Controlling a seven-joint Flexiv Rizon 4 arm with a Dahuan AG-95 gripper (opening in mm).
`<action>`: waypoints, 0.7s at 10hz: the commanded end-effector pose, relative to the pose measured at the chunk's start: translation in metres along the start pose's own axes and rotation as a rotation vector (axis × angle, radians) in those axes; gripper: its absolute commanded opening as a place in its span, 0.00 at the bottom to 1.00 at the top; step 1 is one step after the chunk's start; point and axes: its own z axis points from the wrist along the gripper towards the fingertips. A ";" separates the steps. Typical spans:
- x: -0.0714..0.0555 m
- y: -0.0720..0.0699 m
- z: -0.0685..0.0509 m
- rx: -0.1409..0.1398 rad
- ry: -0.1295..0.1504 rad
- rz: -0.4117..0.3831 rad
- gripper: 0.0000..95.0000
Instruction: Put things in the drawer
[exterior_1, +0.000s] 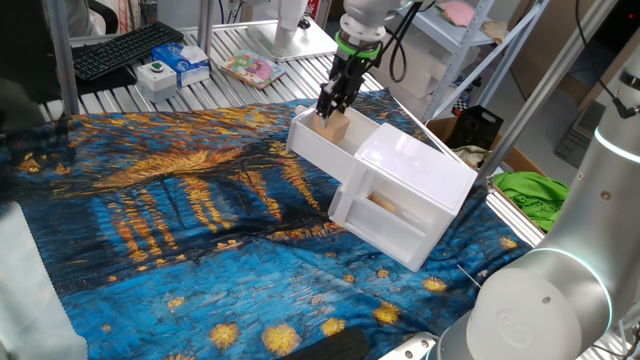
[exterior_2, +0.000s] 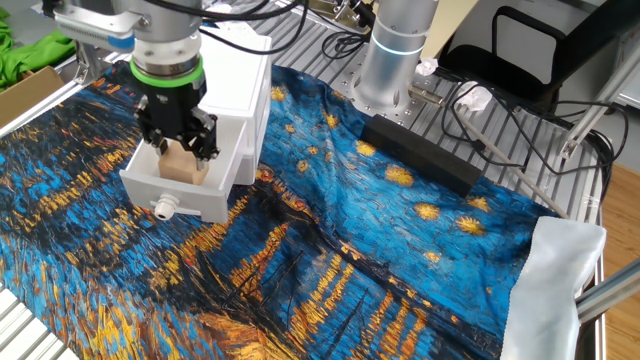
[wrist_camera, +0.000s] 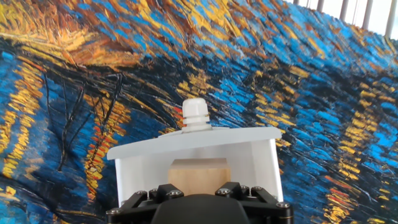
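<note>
My black two-finger end effector (exterior_2: 180, 150) points straight down, its fingers closed on the small tan wooden block (exterior_2: 181, 164), a plain-faced, roughly cubic piece of smooth pale wood. The block sits low inside the shallow white plastic drawer (exterior_2: 140, 175), which is pulled out of the boxy white plastic cabinet (exterior_1: 420, 170); whether it touches the drawer's floor I cannot tell. A round white knob (wrist_camera: 196, 114) sticks out from the drawer's front. Beneath lies a wrinkled blue and yellow painted-pattern cloth (exterior_2: 330, 250) covering the table.
</note>
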 end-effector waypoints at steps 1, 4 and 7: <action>0.000 0.000 0.001 0.002 -0.002 0.000 0.00; -0.002 0.001 0.005 0.006 -0.006 0.010 0.00; -0.003 0.002 0.008 0.005 -0.006 0.010 0.00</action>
